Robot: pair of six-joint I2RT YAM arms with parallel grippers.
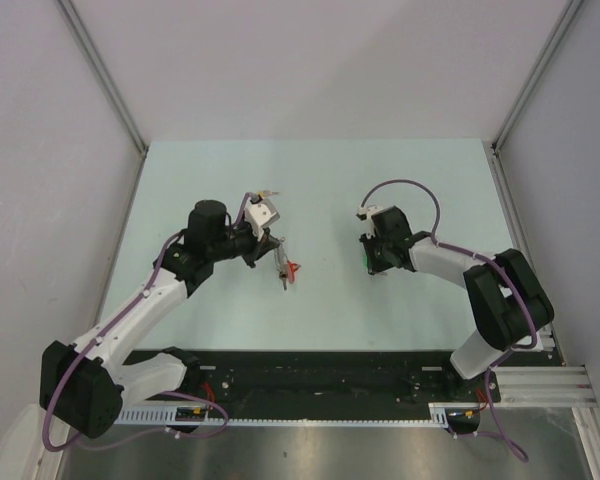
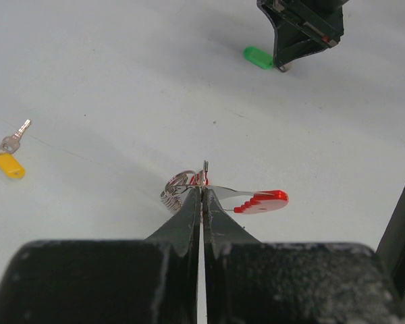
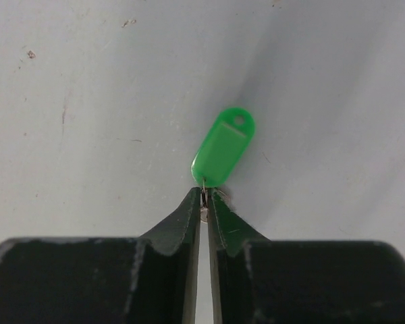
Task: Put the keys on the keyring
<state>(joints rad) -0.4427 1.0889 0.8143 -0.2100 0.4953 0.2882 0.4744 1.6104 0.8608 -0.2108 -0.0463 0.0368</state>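
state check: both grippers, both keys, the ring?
left gripper, shut on the keyring.
right gripper, shut on the green key.
keyring, pinched at its coil, neither key on it.
green key, gripped at its metal end, green head poking forward.
yellow key, loose on the table, apart from both grippers.

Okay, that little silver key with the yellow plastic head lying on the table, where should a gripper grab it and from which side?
Probably by the yellow plastic head, the widest part of the small silver key. It lies flat on the pale table, so come straight down from above, fingers closing across the head's long edges, leaving the thin silver blade free.
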